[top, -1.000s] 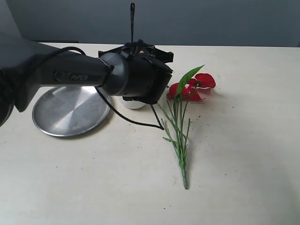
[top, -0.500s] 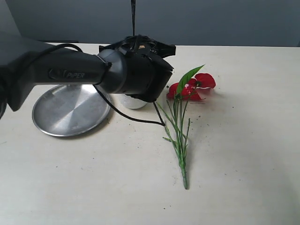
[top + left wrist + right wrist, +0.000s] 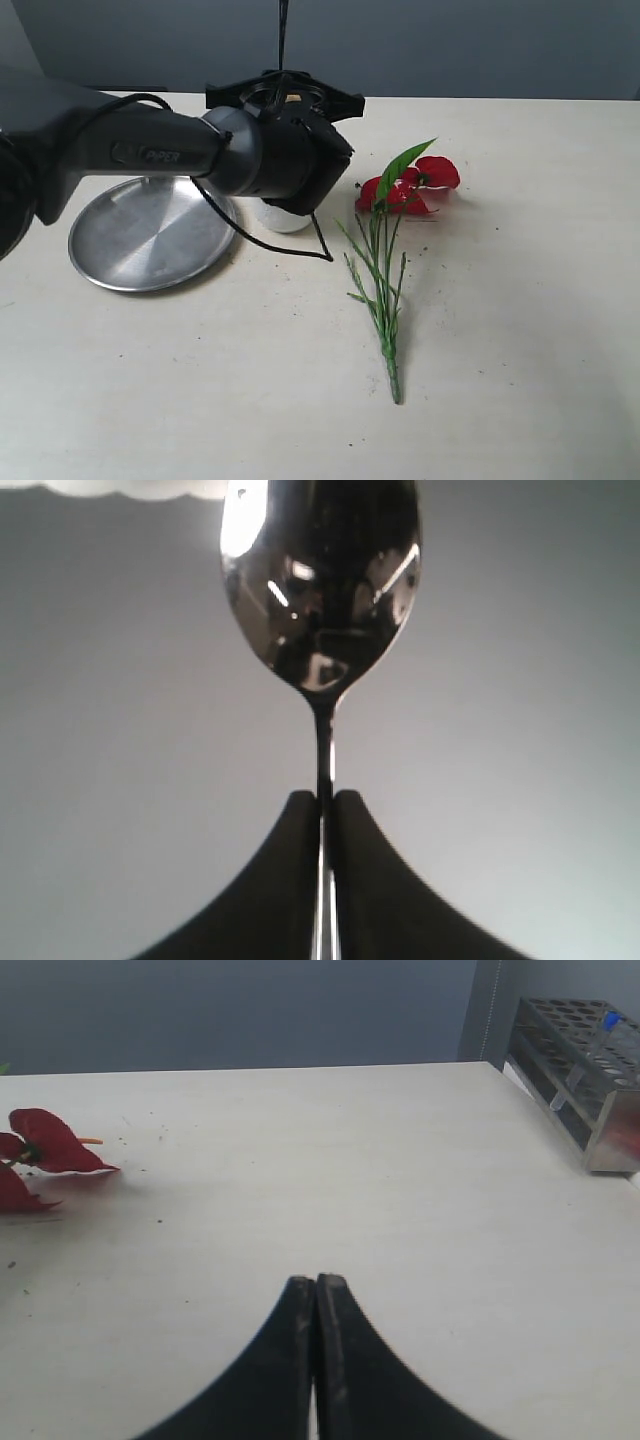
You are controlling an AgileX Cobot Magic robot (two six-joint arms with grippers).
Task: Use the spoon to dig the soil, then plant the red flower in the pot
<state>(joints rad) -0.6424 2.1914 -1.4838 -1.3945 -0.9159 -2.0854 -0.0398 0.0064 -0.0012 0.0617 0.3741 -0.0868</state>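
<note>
silver spoon (image 3: 318, 590): handle clamped tight in my left gripper (image 3: 327, 800), bowl near the scalloped rim of the pot (image 3: 283, 221).
step: digging, as i judge it; soil hidden from me.
next: lower the bowl into the pot and scoop.
red flower (image 3: 410, 188): lying on the table (image 3: 500, 380) just beside the pot, untouched.
right gripper (image 3: 316, 1285): clenched, empty.

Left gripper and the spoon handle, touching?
Touching. The left wrist view shows the left gripper shut on the spoon: the thin handle is clamped between the closed jaws, with no gap on either side.
</note>
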